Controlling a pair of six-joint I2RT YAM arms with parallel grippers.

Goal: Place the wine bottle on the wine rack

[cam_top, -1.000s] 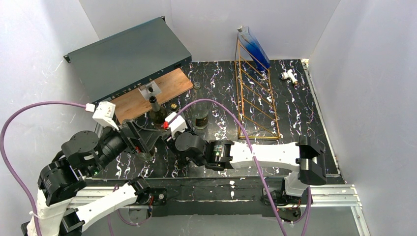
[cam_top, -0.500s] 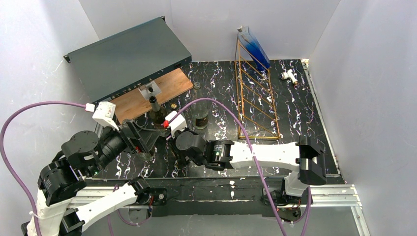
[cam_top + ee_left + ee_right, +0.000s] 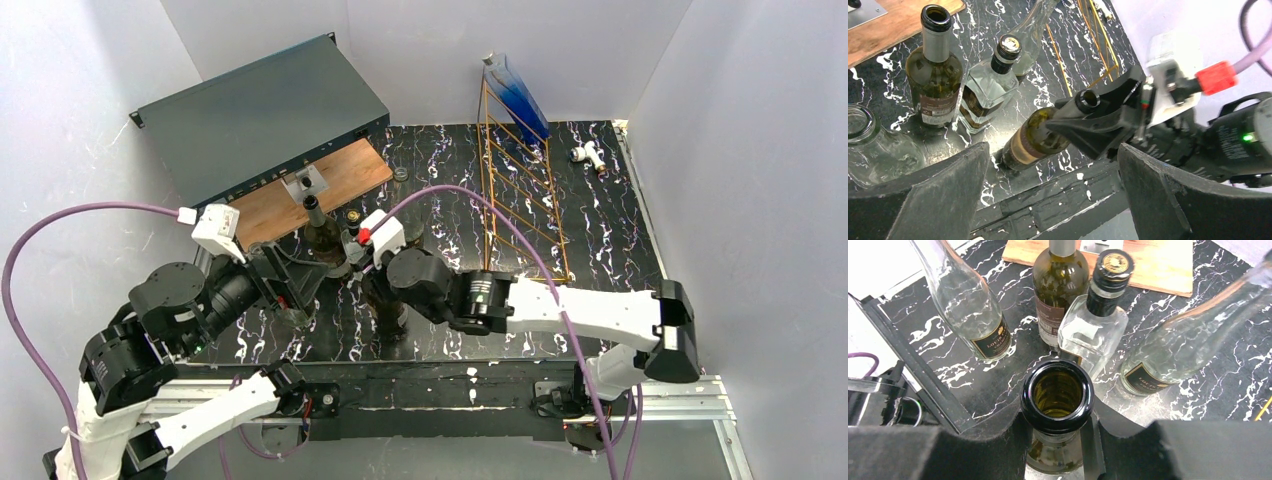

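Observation:
The wine bottle is dark olive glass with an open mouth and a gold label. My right gripper is shut on its neck. In the top view this gripper holds the bottle near the table's front edge. In the left wrist view the bottle leans and I cannot tell whether its base touches the table. My left gripper is open and empty, just left of the bottle. The gold wire wine rack stands at the back right, with a blue bottle at its top.
Behind the held bottle stand an olive bottle, a square clear bottle with a black cap and two clear bottles. A wooden board and a dark grey box are at the back left. A small white object lies at the back right.
My right arm has swung to the right and its gripper has moved right with the bottle's neck in it. The left arm has barely moved.

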